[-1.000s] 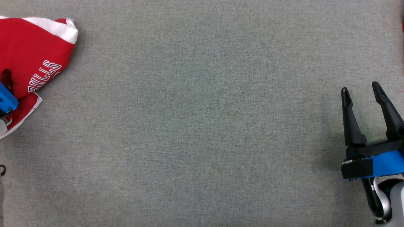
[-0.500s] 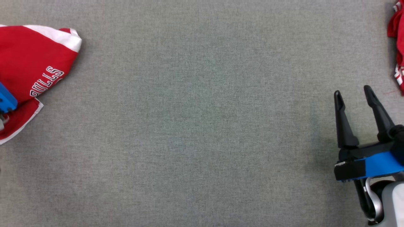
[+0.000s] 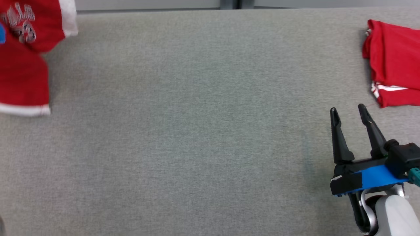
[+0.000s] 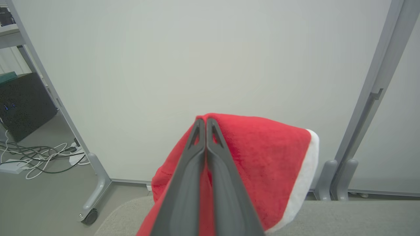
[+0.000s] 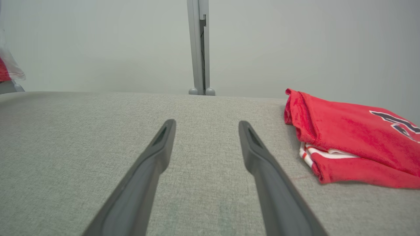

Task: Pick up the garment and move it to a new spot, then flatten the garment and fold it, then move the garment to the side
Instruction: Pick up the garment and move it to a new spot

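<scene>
The garment (image 3: 23, 75) is a red jersey with white trim and pale lettering. It hangs bunched at the upper left of the head view, its lower hem over the grey table (image 3: 197, 137). In the left wrist view my left gripper (image 4: 205, 120) is shut on a fold of the garment (image 4: 262, 157), which drapes to the right of the fingers above the table edge. My right gripper (image 3: 347, 109) stands open at the lower right with nothing between its fingers, low over the table (image 5: 65, 147).
A second red garment (image 3: 393, 62), folded with white stripes showing, lies at the table's far right, just beyond and to the right of my right gripper (image 5: 205, 124). Pale partition panels on grey posts (image 5: 199, 49) stand behind the table. Cables lie on the floor (image 4: 32, 157).
The head camera has tilted up, bringing the table's back edge and the folded garment into view. My left gripper has shut on the garment and lifted it, so it now hangs bunched.
</scene>
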Available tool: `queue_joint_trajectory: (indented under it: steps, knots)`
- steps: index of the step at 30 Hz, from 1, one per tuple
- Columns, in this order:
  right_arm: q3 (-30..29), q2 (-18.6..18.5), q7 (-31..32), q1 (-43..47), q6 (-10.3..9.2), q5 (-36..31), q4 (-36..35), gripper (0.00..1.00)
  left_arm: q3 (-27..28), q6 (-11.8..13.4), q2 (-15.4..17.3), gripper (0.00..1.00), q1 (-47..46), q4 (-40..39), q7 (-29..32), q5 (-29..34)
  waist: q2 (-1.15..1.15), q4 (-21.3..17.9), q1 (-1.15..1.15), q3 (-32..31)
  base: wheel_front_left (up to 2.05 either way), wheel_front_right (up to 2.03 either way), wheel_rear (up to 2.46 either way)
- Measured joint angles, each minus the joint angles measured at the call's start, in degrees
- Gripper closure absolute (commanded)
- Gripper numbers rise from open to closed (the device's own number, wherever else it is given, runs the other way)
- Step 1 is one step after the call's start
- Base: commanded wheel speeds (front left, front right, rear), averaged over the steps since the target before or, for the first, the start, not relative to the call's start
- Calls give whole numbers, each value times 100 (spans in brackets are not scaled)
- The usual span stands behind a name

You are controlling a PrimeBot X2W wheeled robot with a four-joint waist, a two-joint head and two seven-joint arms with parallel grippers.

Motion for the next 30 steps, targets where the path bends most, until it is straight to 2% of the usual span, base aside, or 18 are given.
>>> queue_joint_trajectory:
  steps: [7, 14, 22, 30]
  knots:
    - [57, 152, -199, -6, 0, 99, 357, 0, -471, -35, -190, 100, -377, -1407, 350, 18, 0, -429, 0, -240, 0, 0, 0]
    - [132, 225, -391, -41, 0, 238, 571, 0, -1020, -38, -695, 100, -808, -2443, 838, -70, 0, -1108, 0, -239, 0, 0, 0]
    - [199, 252, -499, -71, 0, 404, 769, 0, -1602, -41, -1339, 100, -723, -2652, 978, -196, 0, -1658, 0, -223, 0, 0, 0]
    - [247, 256, -516, -116, 0, 512, 887, 0, -1908, -3, -1533, 100, 594, -2446, 643, -330, 1, -1686, 0, -231, 0, 0, 0]
